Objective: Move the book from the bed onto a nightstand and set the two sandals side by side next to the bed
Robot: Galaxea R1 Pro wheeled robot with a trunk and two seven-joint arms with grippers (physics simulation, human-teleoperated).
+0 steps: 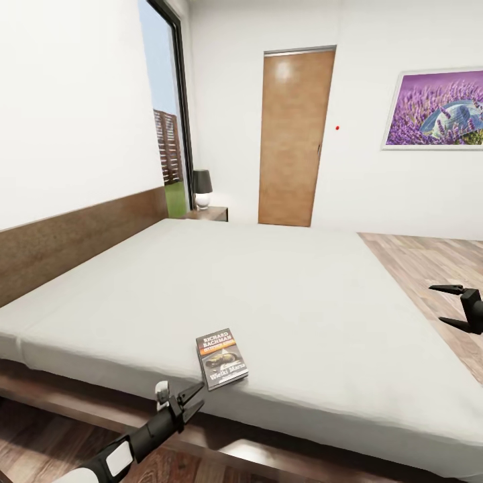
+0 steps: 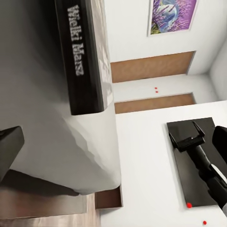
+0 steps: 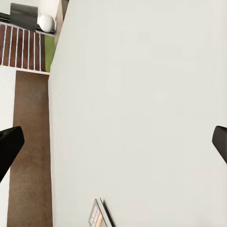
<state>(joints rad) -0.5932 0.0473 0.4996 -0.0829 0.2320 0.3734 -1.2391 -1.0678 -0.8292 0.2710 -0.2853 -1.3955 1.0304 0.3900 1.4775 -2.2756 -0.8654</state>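
Note:
The book [image 1: 221,359], dark with white "Richard Bachman" lettering and an orange band, lies flat on the bed [image 1: 282,295] close to its near edge. My left gripper [image 1: 191,402] is open, just below and in front of that edge, short of the book. In the left wrist view the book's spine [image 2: 78,56] is close ahead on the grey mattress. My right gripper [image 1: 463,308] hangs open by the bed's right side with nothing in it. A nightstand [image 1: 209,213] stands at the far corner by the headboard. The two sandals are out of view.
A dark-shaded lamp [image 1: 202,188] stands on the nightstand. A tall window [image 1: 164,114] is behind it, a wooden door [image 1: 295,137] is in the far wall, and a lavender picture [image 1: 436,107] hangs to its right. Wood-plank floor [image 1: 429,261] runs along the bed's right side.

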